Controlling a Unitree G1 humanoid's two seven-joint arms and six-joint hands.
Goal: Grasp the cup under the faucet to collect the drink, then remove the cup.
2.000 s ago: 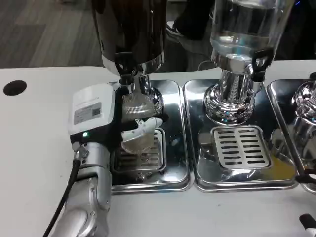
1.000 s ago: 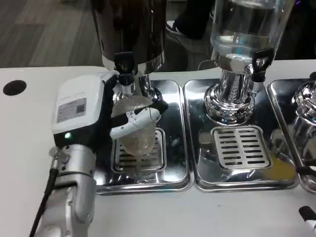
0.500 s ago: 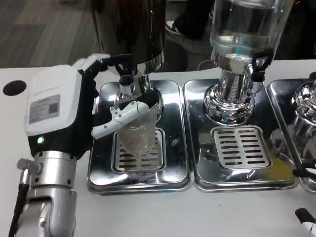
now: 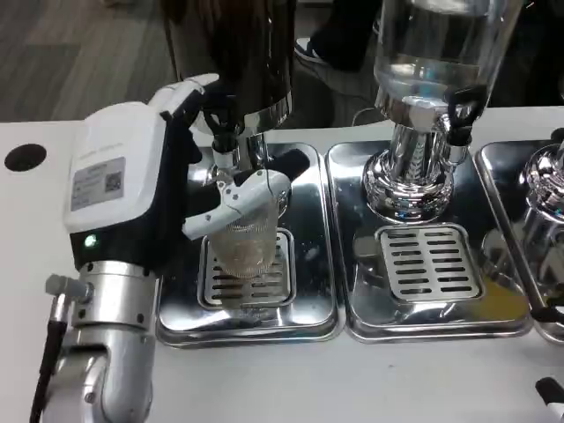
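A clear ribbed cup (image 4: 249, 242) stands on the drip grate (image 4: 220, 286) under the black faucet (image 4: 224, 132) of the dark dispenser (image 4: 233, 53). My left hand (image 4: 132, 185) is at the cup's left side. Its thumb (image 4: 238, 201) lies across the cup's front but does not hold it. Its other fingers (image 4: 187, 92) reach up beside the faucet. I cannot make out any drink in the cup. A fingertip of my right hand (image 4: 550, 391) peeks in at the bottom right corner, low over the table.
The cup's steel tray (image 4: 317, 264) adjoins a second tray (image 4: 361, 300) with its own grate (image 4: 429, 262) under a clear water dispenser (image 4: 432, 62). A third chrome dispenser (image 4: 546, 189) is at the right edge. White table lies in front and to the left.
My left hand drew back to the left and rose, then swung right toward the cup again. The cup has stayed under the faucet.
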